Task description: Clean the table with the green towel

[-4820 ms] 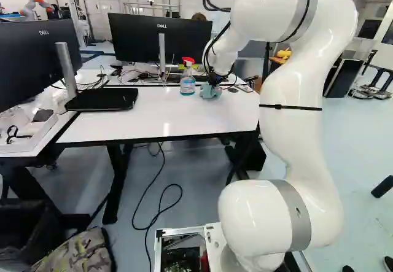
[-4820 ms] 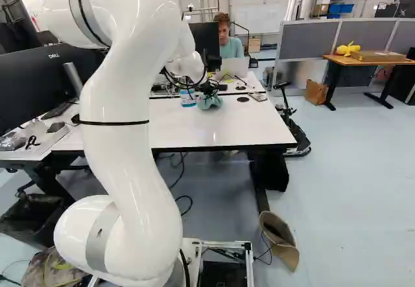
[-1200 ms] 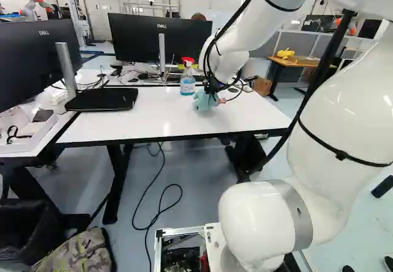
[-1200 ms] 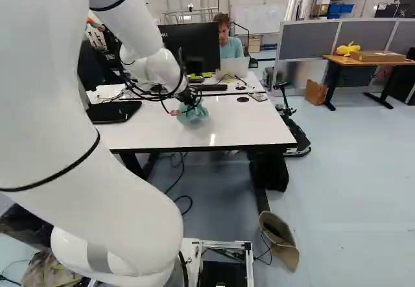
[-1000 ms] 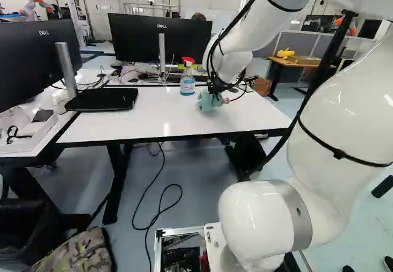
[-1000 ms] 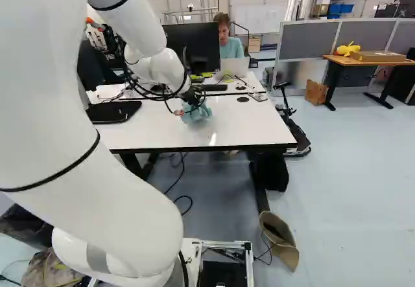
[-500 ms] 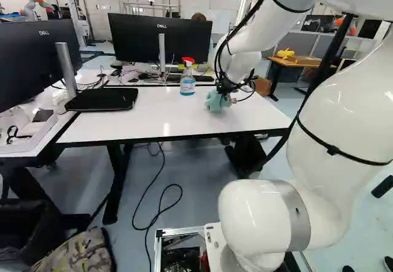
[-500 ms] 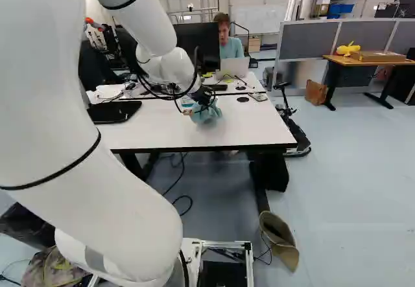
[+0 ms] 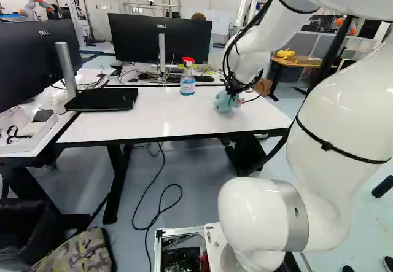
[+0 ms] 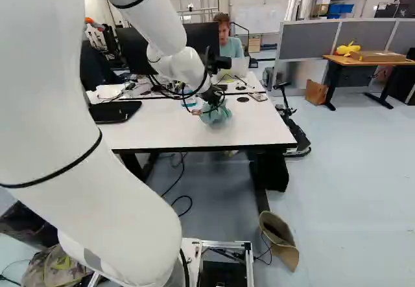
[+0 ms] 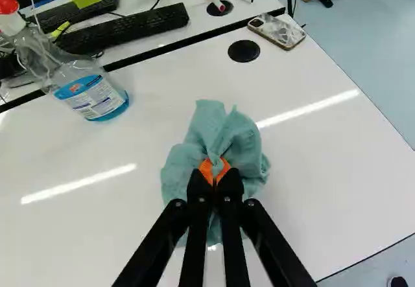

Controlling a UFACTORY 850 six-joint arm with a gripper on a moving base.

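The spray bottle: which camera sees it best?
Left base view: the spray bottle stands there whole. The wrist view cuts off its red top; in the right base view the arm mostly hides it.

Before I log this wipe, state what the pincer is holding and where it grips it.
The pincer holds the green towel by a bunched fold near its middle, pinched between the orange pads.
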